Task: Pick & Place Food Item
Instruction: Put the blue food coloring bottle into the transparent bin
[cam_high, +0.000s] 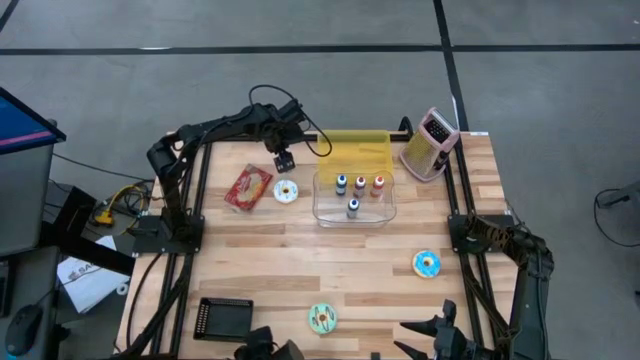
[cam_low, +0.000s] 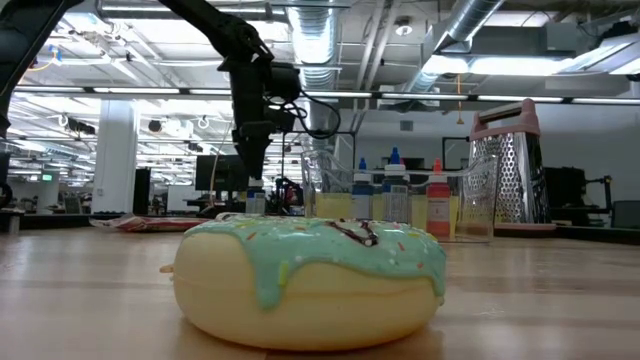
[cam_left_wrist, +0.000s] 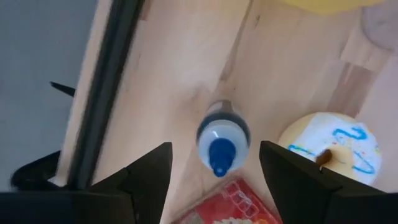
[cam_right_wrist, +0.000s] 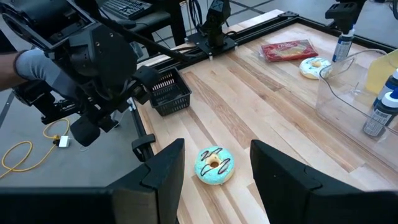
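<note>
A small clear bottle with a blue cap (cam_left_wrist: 222, 138) stands upright on the wooden table near its far edge, beside a white-iced donut (cam_left_wrist: 333, 148) and a red packet (cam_high: 248, 187). My left gripper (cam_left_wrist: 214, 149) hangs above the bottle, pointing down. It is open, with a finger on either side of the cap, and touches nothing. A green-iced donut (cam_high: 322, 318) lies near the front edge and a blue-iced donut (cam_high: 427, 263) at the right. My right gripper (cam_right_wrist: 214, 180) waits open in the air at the near right corner.
A clear tub (cam_high: 355, 198) holding several bottles stands at the middle far side, with a yellow sheet (cam_high: 357, 150) behind it and a pink-topped grater (cam_high: 430, 145) at the far right. A black basket (cam_high: 223, 318) sits at the near left. The middle of the table is bare wood.
</note>
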